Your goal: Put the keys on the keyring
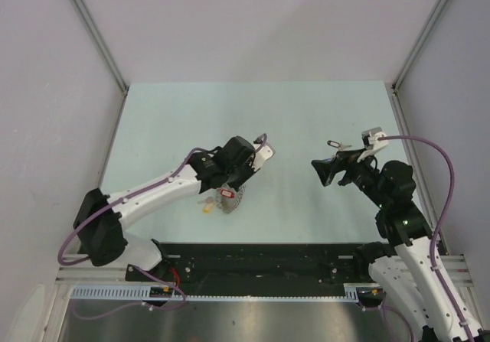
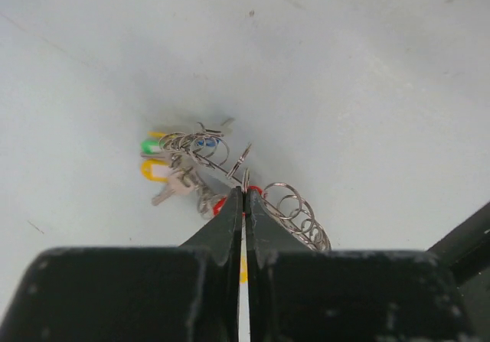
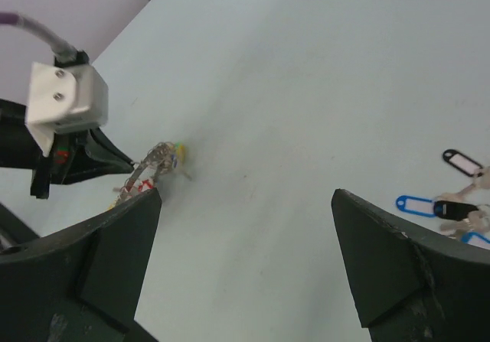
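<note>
Keyring (image 2: 200, 162) sits low on the tabletop (image 1: 306, 112) beside the left arm. Its wire is pinched between the closed left fingers (image 2: 226, 231), I think to keep it steady for threading. Loose keys (image 3: 452, 209) lie well apart from it, on the right side. The right fingers (image 3: 115, 242) are spread wide near them and hold nothing. The many tags crowded on the ring may block the entry.

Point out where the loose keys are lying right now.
The loose keys lie at the right edge of the right wrist view, just beyond the open right pincer and well apart from the keyring.
</note>
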